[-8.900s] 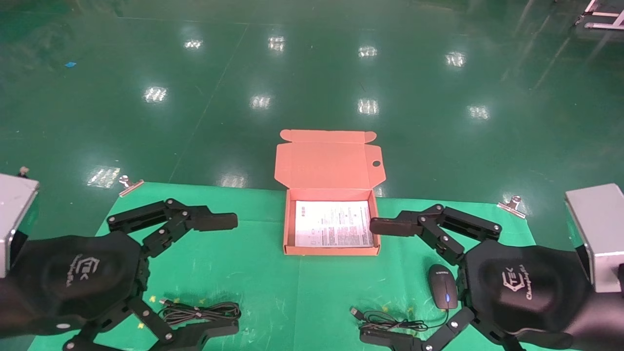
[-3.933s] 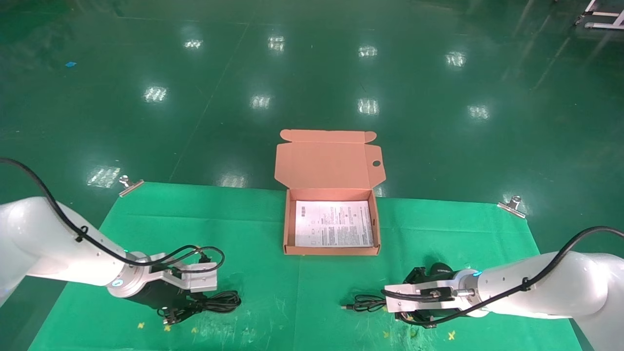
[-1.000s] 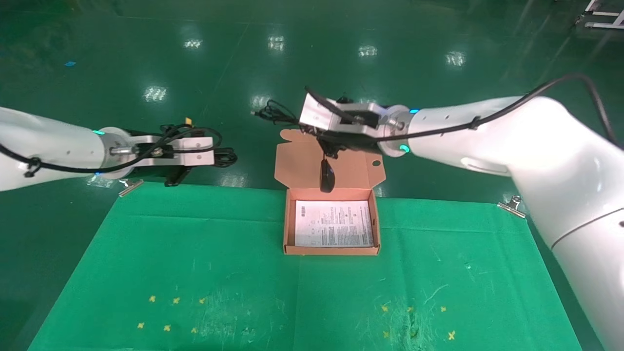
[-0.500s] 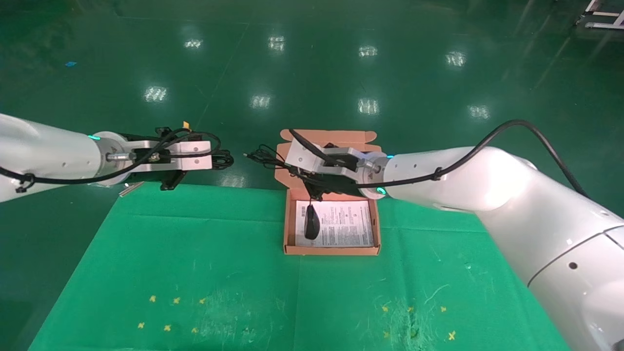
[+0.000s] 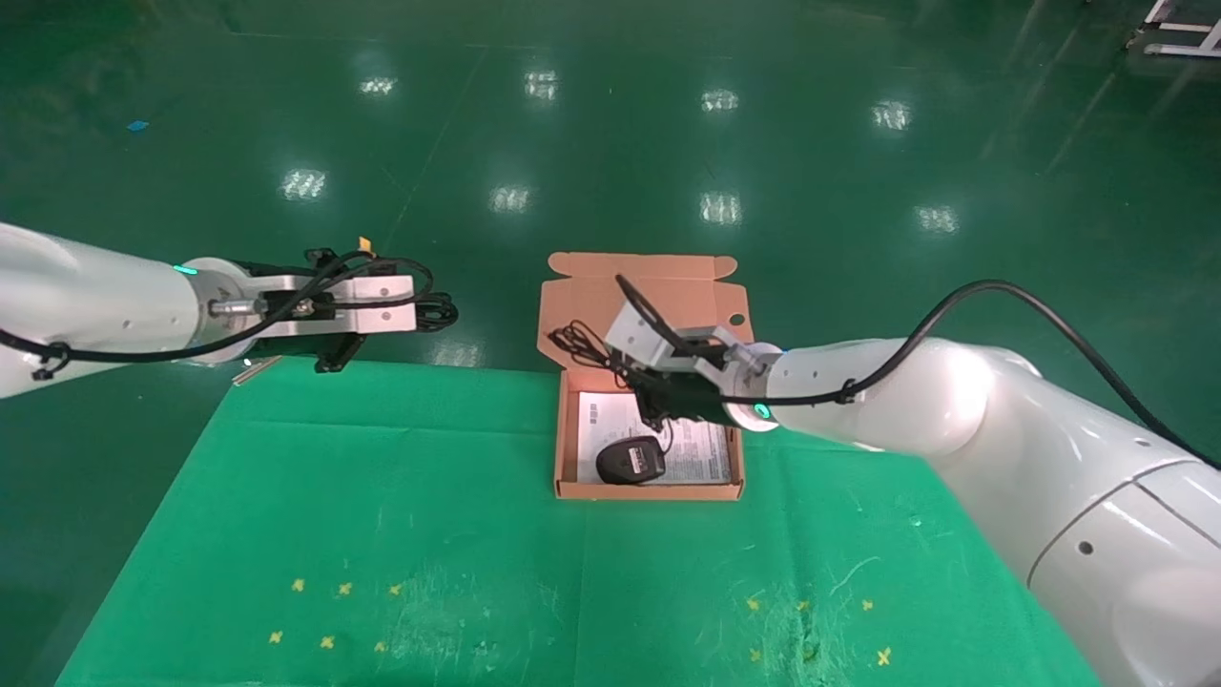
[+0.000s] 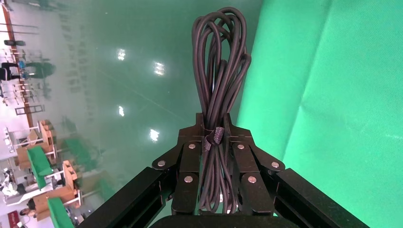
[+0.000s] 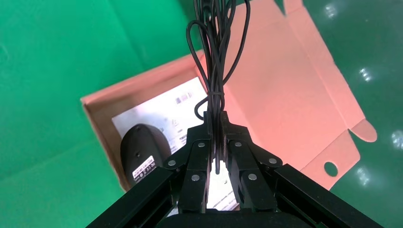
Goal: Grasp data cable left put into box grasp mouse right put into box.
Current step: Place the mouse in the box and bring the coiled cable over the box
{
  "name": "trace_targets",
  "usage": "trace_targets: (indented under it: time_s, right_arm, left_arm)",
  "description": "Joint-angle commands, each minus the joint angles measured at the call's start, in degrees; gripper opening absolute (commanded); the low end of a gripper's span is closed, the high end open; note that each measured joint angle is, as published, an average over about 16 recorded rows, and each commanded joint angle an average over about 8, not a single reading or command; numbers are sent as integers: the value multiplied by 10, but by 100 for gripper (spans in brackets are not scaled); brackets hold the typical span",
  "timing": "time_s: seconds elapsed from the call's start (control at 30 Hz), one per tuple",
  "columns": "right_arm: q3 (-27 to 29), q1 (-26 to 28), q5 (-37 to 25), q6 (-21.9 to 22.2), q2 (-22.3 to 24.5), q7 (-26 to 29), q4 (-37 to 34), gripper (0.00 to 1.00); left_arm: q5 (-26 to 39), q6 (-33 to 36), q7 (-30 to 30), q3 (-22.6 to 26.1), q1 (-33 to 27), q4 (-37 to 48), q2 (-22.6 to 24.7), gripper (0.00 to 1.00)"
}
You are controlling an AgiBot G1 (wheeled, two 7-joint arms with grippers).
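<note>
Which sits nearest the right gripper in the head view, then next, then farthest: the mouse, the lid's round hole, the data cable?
From the right gripper, over the box:
1. The mouse, just below it on the box floor, underside up.
2. The round hole, in the raised lid on its right.
3. The data cable, far left, in the left gripper.

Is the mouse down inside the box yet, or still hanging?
Inside: the mouse lies underside-up on the printed sheet in the box. The right gripper is shut on its cord.
</note>
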Motion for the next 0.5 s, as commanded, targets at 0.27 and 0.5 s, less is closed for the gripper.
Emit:
trace_targets:
  time_s: [0.27,0.5]
  right_arm:
    - [-29,-1,-2,9,13,11,19,100]
    - [-33,-1,-4,2,42,3,46,100]
  left_arm:
    - [-9,-18,11,3,11,12,21,0]
    - [-39,-81,60,10,32,94,89,0]
